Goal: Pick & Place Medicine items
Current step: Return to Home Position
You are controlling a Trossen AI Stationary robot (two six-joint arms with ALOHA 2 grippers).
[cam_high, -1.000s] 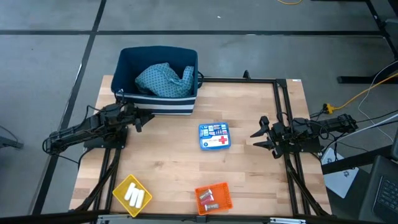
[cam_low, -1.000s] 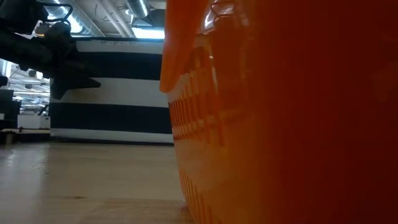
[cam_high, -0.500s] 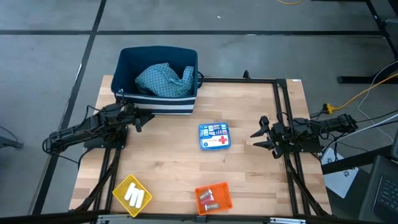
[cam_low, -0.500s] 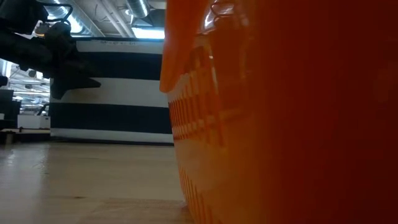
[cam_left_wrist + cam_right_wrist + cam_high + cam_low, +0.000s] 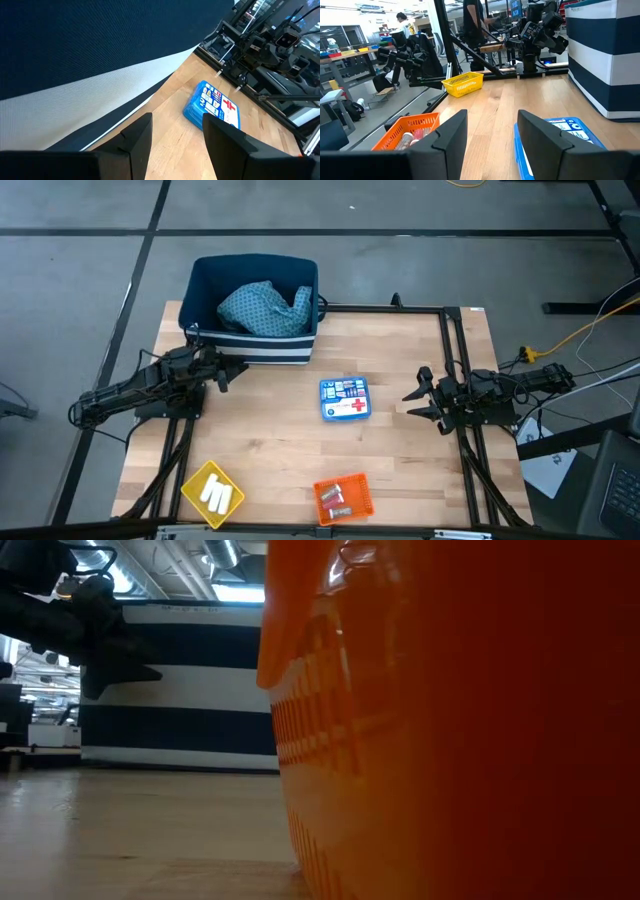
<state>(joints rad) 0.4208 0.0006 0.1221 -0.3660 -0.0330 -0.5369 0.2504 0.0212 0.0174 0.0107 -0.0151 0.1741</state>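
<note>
The flat blue-and-white box with a red cross (image 5: 345, 399) lies flat on the table's middle, also in the left wrist view (image 5: 214, 104) and right wrist view (image 5: 560, 140). White cylinders (image 5: 215, 494) lie in the yellow tray (image 5: 212, 492); small pieces (image 5: 335, 498) lie in the orange tray (image 5: 342, 497). My left gripper (image 5: 222, 370) hovers open by the striped bin, left of the box. My right gripper (image 5: 418, 398) hovers open to the box's right.
A navy bin with white stripes (image 5: 254, 305) holding a teal patterned cloth (image 5: 265, 309) stands at the table's far left. The orange tray fills most of the low view (image 5: 460, 720). A black frame (image 5: 455, 360) runs along the table's right. Bare wood lies around the box.
</note>
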